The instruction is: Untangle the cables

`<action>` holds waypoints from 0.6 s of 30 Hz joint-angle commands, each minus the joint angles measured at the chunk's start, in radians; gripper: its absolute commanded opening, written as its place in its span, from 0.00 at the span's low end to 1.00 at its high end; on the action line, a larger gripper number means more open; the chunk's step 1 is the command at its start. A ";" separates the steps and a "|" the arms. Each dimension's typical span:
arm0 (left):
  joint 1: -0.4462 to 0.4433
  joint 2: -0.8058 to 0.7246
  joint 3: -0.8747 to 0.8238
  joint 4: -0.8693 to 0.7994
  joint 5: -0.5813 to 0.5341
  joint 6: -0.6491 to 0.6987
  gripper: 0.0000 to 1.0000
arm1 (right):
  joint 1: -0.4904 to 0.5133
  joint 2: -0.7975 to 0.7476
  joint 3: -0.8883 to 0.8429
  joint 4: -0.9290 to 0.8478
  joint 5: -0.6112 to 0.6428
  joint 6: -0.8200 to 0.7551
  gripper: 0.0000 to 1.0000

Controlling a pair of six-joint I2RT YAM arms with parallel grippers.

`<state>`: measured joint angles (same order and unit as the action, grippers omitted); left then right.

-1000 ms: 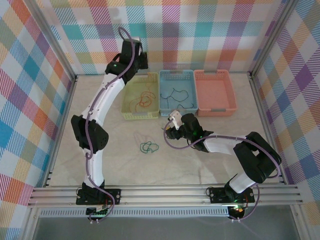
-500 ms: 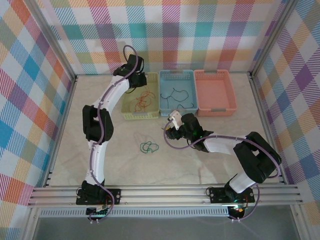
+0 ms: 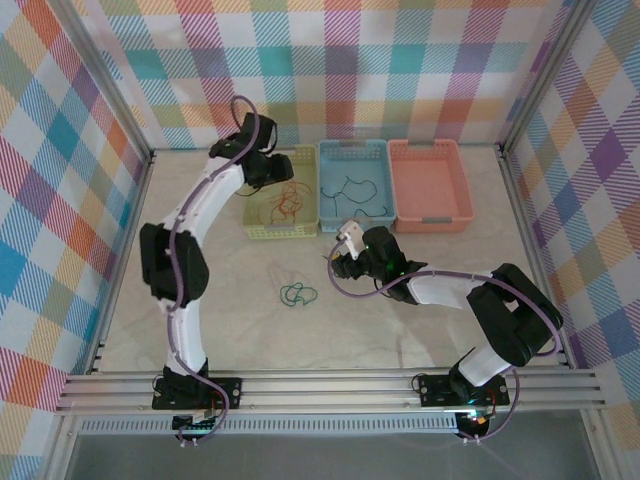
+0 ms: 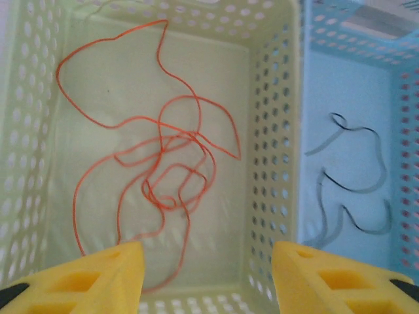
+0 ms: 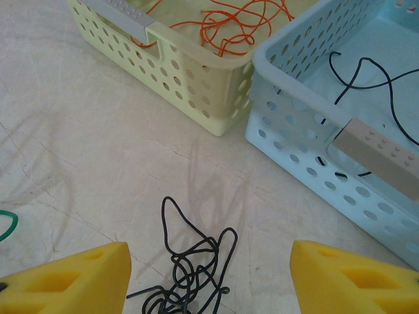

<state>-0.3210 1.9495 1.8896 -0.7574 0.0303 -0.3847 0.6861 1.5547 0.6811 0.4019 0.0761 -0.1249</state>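
Left jaws stand apart, empty, over the orange cables [image 4: 170,170] inside the yellow basket [image 4: 268,131]. Right jaws gape above the black tangle [image 5: 193,275] on the table [image 5: 78,150] near that basket; pinching several strands could tighten knots.

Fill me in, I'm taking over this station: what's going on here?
Two robot arms are sorting tangled cables by colour. The left fingers stand open and hold nothing, above the yellow-green basket where the orange cables lie loose. The right fingers are open too, poised over a black tangle on the table, beside the blue basket, which holds other black cables. A green cable lies on the table, not yet picked up.
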 commanded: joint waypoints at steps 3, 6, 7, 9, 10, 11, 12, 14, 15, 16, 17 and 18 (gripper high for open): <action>-0.053 -0.332 -0.326 0.207 0.112 -0.078 0.55 | -0.014 -0.012 0.056 -0.072 0.022 0.059 0.63; -0.098 -0.485 -0.545 0.323 0.135 -0.102 0.55 | -0.018 -0.008 0.079 -0.132 0.018 0.051 0.60; -0.108 -0.524 -0.605 0.356 0.138 -0.113 0.54 | -0.017 -0.007 0.083 -0.145 0.015 0.045 0.60; -0.137 -0.605 -0.734 0.431 0.129 -0.136 0.54 | -0.017 -0.007 0.097 -0.186 0.024 0.034 0.58; -0.152 -0.645 -0.797 0.469 0.125 -0.143 0.54 | -0.017 -0.007 0.111 -0.220 0.039 0.035 0.57; -0.165 -0.678 -0.852 0.524 0.120 -0.146 0.54 | -0.017 -0.007 0.127 -0.261 0.058 0.034 0.57; -0.175 -0.701 -0.895 0.545 0.120 -0.146 0.54 | -0.017 -0.005 0.149 -0.304 0.069 0.040 0.57; -0.181 -0.740 -0.961 0.579 0.128 -0.151 0.54 | -0.017 0.012 0.226 -0.431 0.074 0.076 0.57; -0.183 -0.754 -0.983 0.593 0.128 -0.153 0.54 | -0.017 0.024 0.262 -0.487 0.076 0.094 0.57; -0.185 -0.771 -1.008 0.616 0.125 -0.152 0.54 | -0.017 0.037 0.300 -0.543 0.072 0.104 0.56; -0.187 -0.790 -1.039 0.647 0.117 -0.151 0.54 | -0.017 0.044 0.325 -0.577 0.061 0.105 0.56; -0.192 -0.806 -1.067 0.676 0.101 -0.146 0.54 | -0.017 0.046 0.332 -0.589 0.049 0.101 0.55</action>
<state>-0.5030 1.2091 0.8639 -0.2333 0.1463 -0.5171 0.6735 1.5852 0.9588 -0.0269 0.1307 -0.0586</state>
